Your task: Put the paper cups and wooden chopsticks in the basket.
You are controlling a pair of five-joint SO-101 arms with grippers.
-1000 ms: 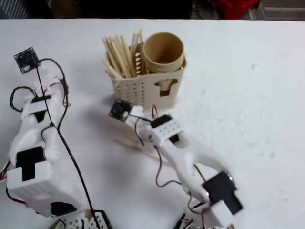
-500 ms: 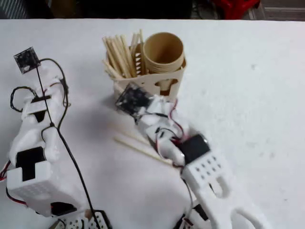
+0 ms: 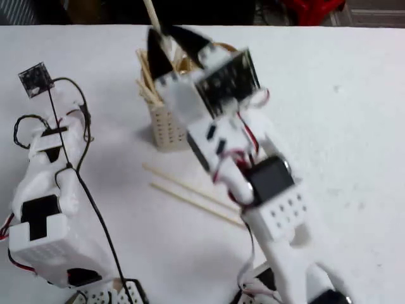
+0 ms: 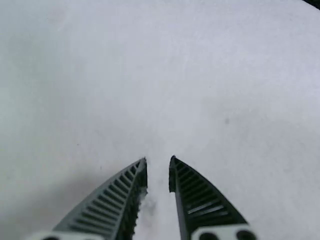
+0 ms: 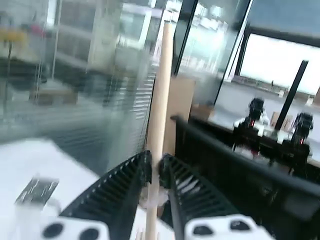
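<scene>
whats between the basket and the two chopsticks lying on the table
Only bare table, as the high view shows: nothing lies between the basket and the two loose chopsticks.

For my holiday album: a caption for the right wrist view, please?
Right gripper pinching a single chopstick.

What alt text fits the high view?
The right gripper, high over the basket, holds a chopstick upright. Two more chopsticks lie on the table; the left arm sits apart.
</scene>
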